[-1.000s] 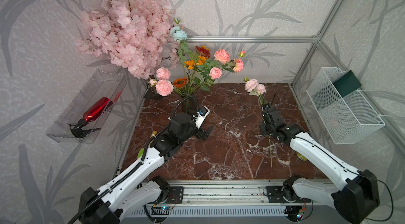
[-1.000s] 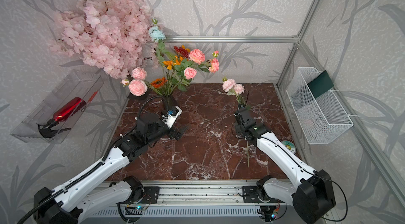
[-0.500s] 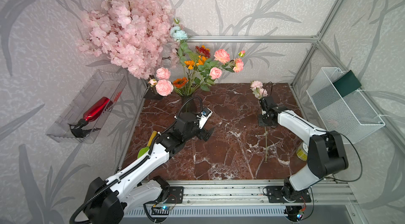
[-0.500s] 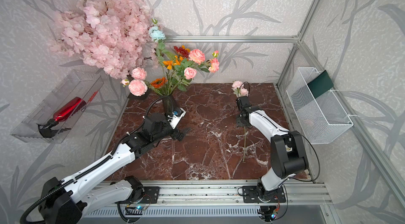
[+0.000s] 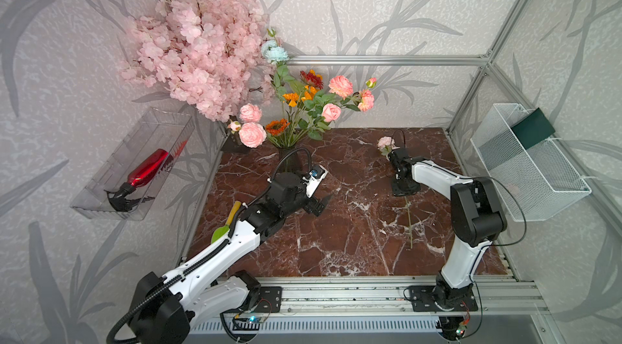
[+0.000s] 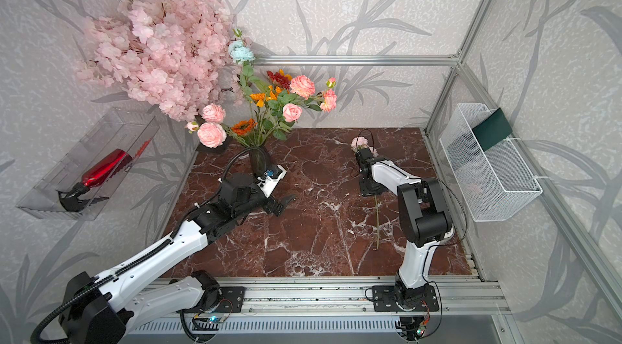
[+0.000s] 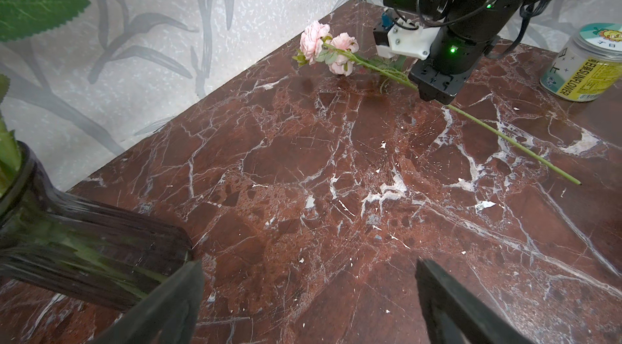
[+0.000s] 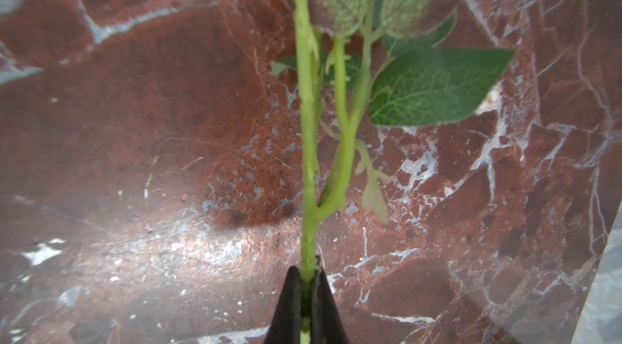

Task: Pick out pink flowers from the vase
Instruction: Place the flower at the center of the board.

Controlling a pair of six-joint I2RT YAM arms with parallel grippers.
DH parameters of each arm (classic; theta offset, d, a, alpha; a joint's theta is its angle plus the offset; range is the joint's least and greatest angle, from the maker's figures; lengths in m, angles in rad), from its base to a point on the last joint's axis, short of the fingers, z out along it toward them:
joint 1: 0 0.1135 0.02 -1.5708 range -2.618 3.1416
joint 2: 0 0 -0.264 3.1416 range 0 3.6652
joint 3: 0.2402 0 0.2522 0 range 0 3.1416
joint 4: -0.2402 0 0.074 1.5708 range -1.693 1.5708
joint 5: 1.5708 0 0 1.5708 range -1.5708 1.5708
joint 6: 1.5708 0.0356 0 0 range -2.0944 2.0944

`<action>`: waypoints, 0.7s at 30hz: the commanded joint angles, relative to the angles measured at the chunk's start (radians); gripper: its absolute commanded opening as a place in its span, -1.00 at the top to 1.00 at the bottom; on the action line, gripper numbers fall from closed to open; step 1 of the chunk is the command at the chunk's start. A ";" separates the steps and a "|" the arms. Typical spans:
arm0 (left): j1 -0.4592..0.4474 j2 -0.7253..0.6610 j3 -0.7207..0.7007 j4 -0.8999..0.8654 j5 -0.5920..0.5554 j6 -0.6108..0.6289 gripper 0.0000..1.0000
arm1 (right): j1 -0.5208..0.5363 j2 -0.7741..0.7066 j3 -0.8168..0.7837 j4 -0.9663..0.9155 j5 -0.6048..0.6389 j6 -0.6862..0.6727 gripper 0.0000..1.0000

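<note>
The pink flowers [image 5: 340,86] mostly stand in the vase [image 5: 288,161] at the far left of the marble table [image 5: 336,241], mixed with orange, red and pale-blue blooms. One pink spray [image 5: 385,143] is out of the vase. You'll find it on the far right of the table, blooms toward the back wall and its long green stem [image 5: 409,221] running toward the near edge.

Your right gripper [image 5: 405,190] points down and is clamped on that stem part-way along. The right wrist view shows its black fingertips [image 8: 289,295] pinched tight on the stem just below a leafy fork. In the left wrist view the cut end lies on the marble and the blooms sit close to the surface.

Your left gripper [image 5: 319,202] is low over the table just right of the vase, a little nearer to you, with its jaws wide apart and nothing between them. Whether one finger touches the glass you cannot tell. A labelled jar [image 7: 585,63] stands on the table's right side, beyond the right arm.
</note>
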 commanded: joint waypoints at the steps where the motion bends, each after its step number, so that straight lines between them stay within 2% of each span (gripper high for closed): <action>1: -0.004 -0.001 -0.003 0.027 0.021 0.011 -0.99 | 0.000 0.025 0.037 -0.022 0.022 -0.014 1.00; 8: -0.004 0.020 0.014 0.006 0.013 -0.017 -0.98 | 0.001 0.039 0.010 -0.003 0.017 -0.015 1.00; 21: -0.007 0.017 0.012 0.007 0.019 -0.019 -0.98 | 0.001 0.042 0.005 0.020 -0.048 -0.004 0.72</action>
